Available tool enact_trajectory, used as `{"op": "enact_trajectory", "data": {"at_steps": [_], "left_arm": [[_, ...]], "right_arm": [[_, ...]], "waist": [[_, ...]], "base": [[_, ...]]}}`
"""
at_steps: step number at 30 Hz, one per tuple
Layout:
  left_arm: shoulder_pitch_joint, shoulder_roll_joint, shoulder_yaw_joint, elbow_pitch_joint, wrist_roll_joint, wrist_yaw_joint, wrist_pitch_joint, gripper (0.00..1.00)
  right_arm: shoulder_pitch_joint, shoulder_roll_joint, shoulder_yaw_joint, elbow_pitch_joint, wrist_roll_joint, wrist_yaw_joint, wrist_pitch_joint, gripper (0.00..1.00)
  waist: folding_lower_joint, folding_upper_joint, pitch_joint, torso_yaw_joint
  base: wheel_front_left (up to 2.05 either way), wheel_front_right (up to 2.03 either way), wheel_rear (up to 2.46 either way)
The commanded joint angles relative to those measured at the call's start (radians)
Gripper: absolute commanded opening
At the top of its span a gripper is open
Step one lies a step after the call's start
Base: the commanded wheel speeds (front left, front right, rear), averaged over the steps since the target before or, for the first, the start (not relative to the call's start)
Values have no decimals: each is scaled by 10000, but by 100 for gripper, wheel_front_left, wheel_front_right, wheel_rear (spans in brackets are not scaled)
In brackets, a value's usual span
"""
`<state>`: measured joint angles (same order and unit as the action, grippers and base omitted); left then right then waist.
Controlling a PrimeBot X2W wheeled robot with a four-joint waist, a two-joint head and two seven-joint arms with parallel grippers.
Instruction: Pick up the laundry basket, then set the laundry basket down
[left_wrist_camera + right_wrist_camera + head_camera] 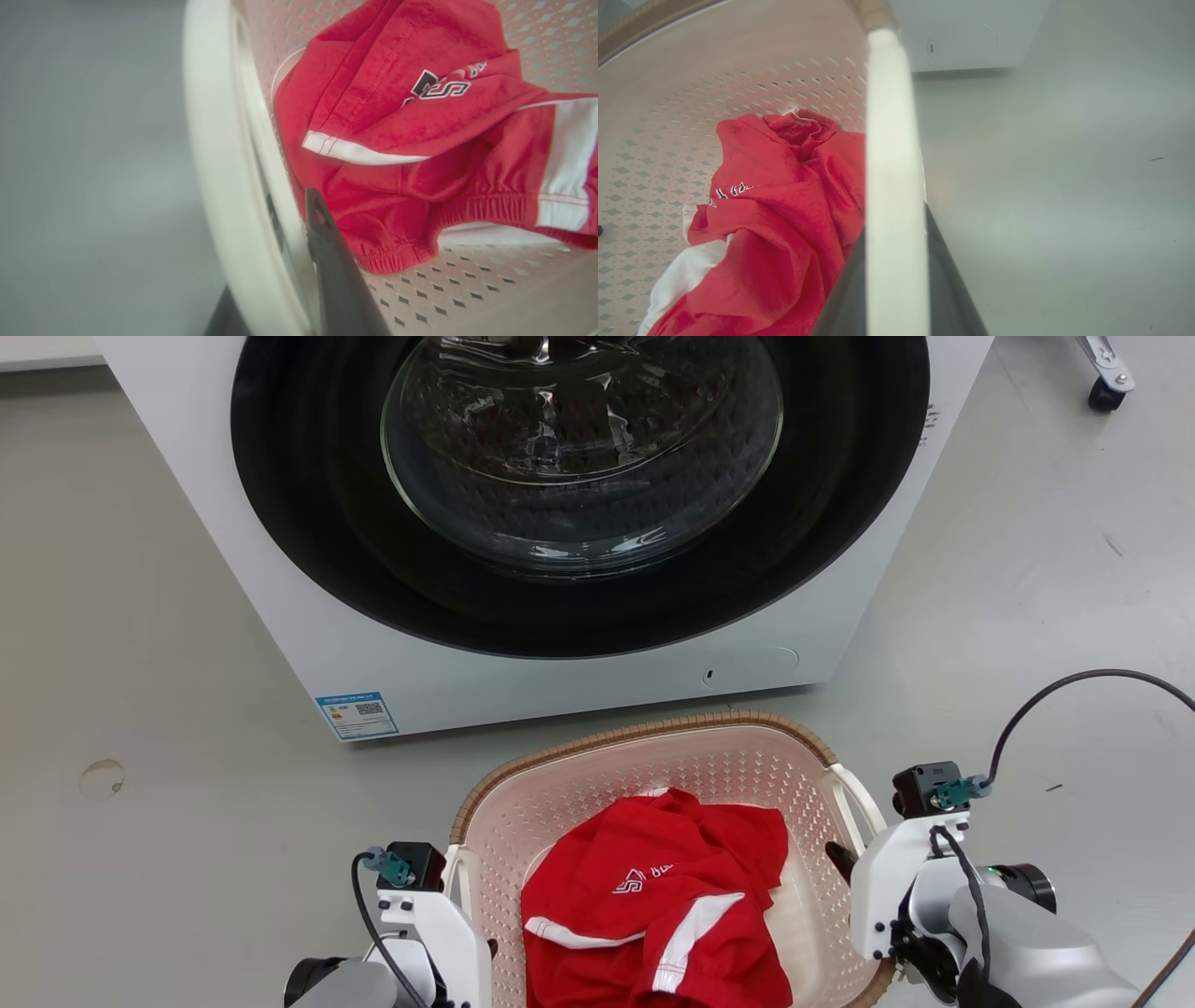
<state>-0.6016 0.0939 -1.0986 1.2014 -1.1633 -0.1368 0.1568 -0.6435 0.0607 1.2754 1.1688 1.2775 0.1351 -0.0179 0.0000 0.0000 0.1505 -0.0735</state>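
Left pincer (280,252) and right pincer (896,261) each pinch a white handle (889,116) of the laundry basket (653,761), bottom centre of the head view; lifting unevenly could tilt it, slip a handle free and spill the red clothes (653,896)

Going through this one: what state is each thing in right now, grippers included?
washing machine door: shut.
laundry basket: upright in front of the machine, held at both sides; lifted or not, unclear.
red garment: crumpled inside the basket.
left gripper: shut on the left handle.
right gripper: shut on the right handle.
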Motion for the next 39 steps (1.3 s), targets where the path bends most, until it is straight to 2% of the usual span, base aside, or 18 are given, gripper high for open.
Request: {"op": "enact_trajectory", "data": {"at_steps": [1, 19, 39], "left_arm": [[-165, 1346, 126, 523, 2, 61, -76, 0], [-623, 1352, -233, 444, 13, 61, -218, 0], [-1439, 1107, -666, 718, 363, 61, -819, 0]], "right_arm": [[-63, -1109, -33, 498, 10, -44, -147, 0], [-406, -1109, -5, 624, 23, -44, -404, 0], [-986, -1109, -34, 929, 65, -44, -1139, 0]], "waist": [[0, 0, 7, 2], [0, 0, 605, 26], [0, 0, 2283, -22]], "base": [[0, 0, 0], [0, 0, 0], [0, 0, 0]]}}
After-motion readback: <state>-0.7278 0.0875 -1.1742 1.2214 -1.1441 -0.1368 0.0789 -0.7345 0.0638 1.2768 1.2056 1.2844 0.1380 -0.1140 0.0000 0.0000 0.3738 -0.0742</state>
